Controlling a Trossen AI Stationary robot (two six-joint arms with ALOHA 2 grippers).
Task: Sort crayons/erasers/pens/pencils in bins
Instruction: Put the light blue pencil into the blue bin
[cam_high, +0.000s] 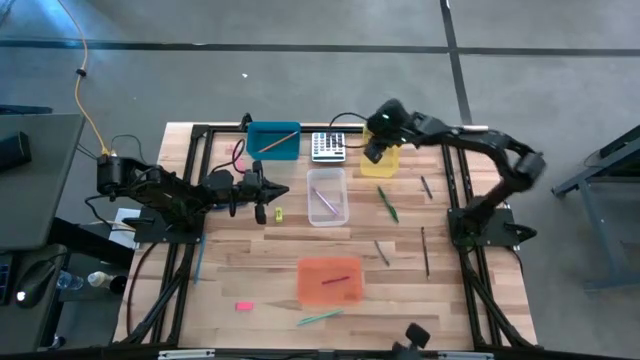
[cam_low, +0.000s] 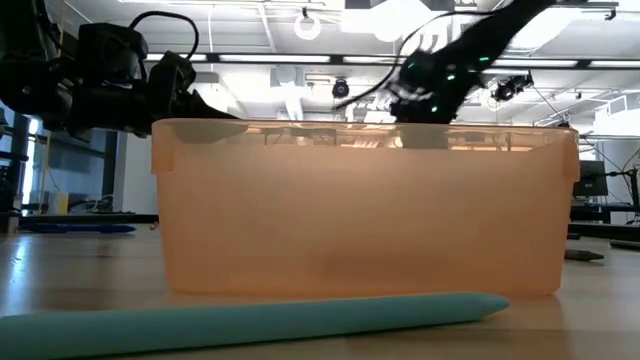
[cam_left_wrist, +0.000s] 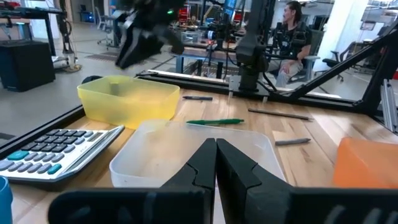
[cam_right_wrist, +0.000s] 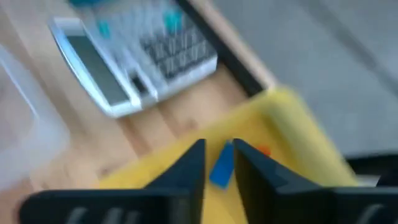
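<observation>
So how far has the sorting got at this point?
Partly done: the teal-blue tray, clear plastic tray and orange tray each hold something. In hand: the right claw hovers over the translucent yellow tray, nothing between its fingers. Left: the green pen, pink eraser and other sticks.

Even, soft overhead light falls on the counter (cam_high: 250, 285), with faint shadows. In the low view, ceiling lamps glare behind a glowing orange bin (cam_low: 365, 205), and the near teal stick (cam_low: 250, 322) is out of focus. The right wrist view is smeared; the calculator (cam_right_wrist: 134, 56) is blurred.
</observation>
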